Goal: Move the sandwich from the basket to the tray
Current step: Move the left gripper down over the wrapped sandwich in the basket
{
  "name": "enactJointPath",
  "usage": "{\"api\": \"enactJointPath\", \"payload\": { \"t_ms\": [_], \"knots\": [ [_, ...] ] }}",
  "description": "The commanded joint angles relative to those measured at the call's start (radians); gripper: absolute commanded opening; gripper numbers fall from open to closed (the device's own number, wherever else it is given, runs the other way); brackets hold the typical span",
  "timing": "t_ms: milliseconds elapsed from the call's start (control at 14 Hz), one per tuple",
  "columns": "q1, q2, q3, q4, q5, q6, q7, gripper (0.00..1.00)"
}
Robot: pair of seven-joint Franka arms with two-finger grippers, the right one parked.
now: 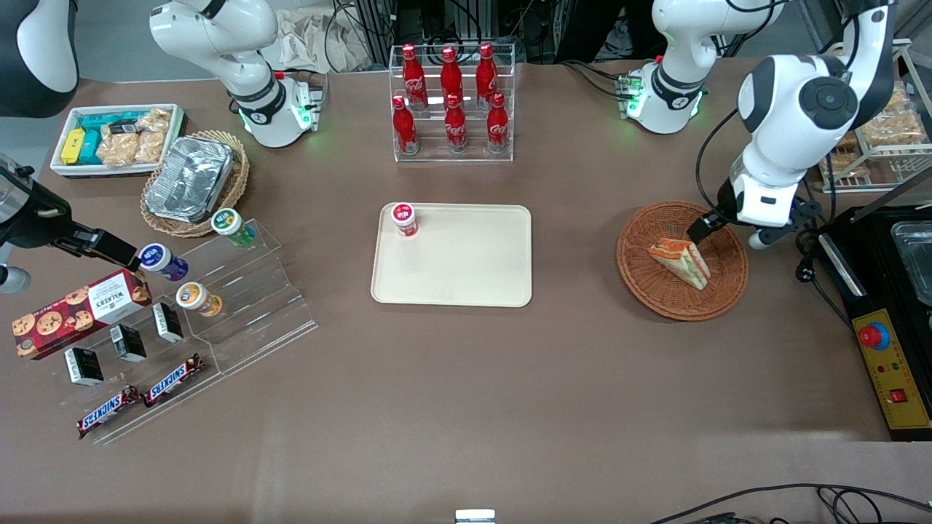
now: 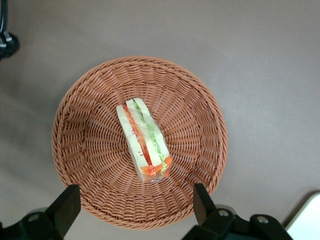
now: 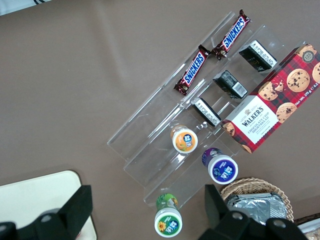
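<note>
One sandwich point(image 1: 681, 260) lies in the basket point(image 1: 641, 273), near its middle, filling edge up, and touches nothing else. One basket of this red-brown weave sits on the table point(image 1: 466, 393) toward the working arm's end. One tray point(image 1: 466, 269) lies mid-table, well apart from the basket, with bare table between them.

Gripper point(image 1: 700, 230) hangs above the basket's rim on the side farther from the front camera. In the left wrist view its fingers point(image 2: 65, 207) are spread wide, clear of the sandwich point(image 2: 144, 141), and hold nothing. That view looks straight down into the basket point(image 2: 90, 145).

Counts:
- Tray: one red-capped cup point(image 1: 404, 219), in the corner farthest from the front camera, toward the parked arm's end. The rest of the tray surface is free.
- Bottle rack point(image 1: 453, 109): six red bottles point(image 1: 455, 124), farther from the camera than the tray.
- Stepped clear stand point(image 1: 247, 291): three capped cups, three small black boxes, two Snickers bars point(image 1: 172, 380), one biscuit box point(image 1: 80, 311).
- One tan basket with a foil container point(image 1: 189, 178); one white bin of snacks point(image 1: 116, 138) beside it.

Open room: a wide strip of bare table lies nearer the front camera than the tray and basket. A black control box point(image 1: 892, 364) stands close to the basket at the table's edge on the working arm's end.
</note>
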Motion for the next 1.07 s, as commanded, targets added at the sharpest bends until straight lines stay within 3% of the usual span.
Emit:
{"api": "enactJointPath", "payload": {
  "t_ms": [0, 214, 1000],
  "knots": [
    [-0.004, 0.022, 0.005, -0.045, 0.020, 0.095, -0.081, 1.00],
    [-0.005, 0.068, 0.005, -0.076, 0.018, 0.221, -0.166, 1.00],
    [-0.007, 0.154, 0.006, -0.125, 0.018, 0.344, -0.231, 1.00]
  ]
}}
